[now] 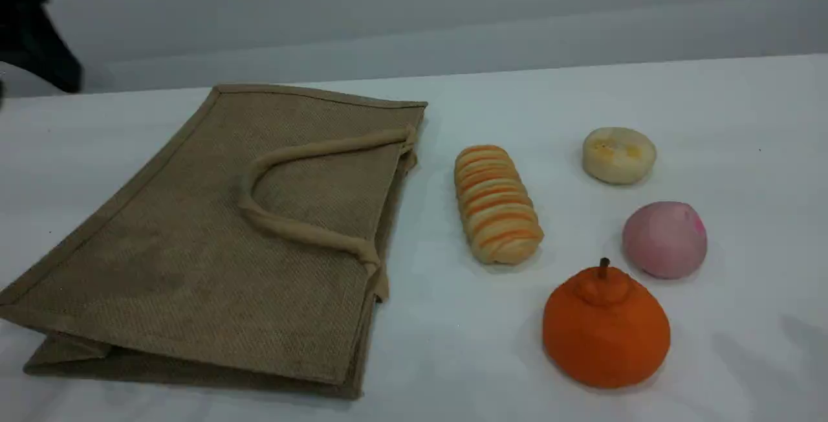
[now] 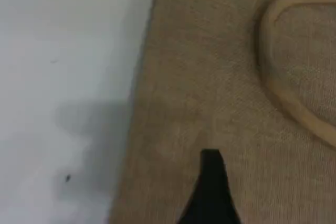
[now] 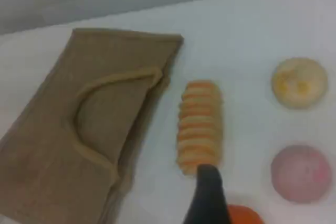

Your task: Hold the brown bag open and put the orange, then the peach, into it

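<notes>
Tan-brown woven bag (image 1: 194,247) with beige handles (image 1: 304,231), bright-orange orange (image 1: 605,334), pale pink peach (image 1: 663,239), orange-striped cream loaf (image 1: 497,204), pale yellow cake (image 1: 619,155), white table (image 1: 744,118).

The white table (image 1: 744,118) carries five items, all resting directly on its surface. On the left, the brown bag (image 1: 194,247) lies flat on its side with its mouth toward the right and its upper handle (image 1: 304,231) folded onto the top panel. To its right, each apart from the others, are an orange-striped bread loaf (image 1: 497,204) nearest the bag, a pale yellow round cake (image 1: 619,155) farthest back, the peach (image 1: 664,239) in front of it, and the orange (image 1: 605,331) nearest the camera, stem up.
</notes>
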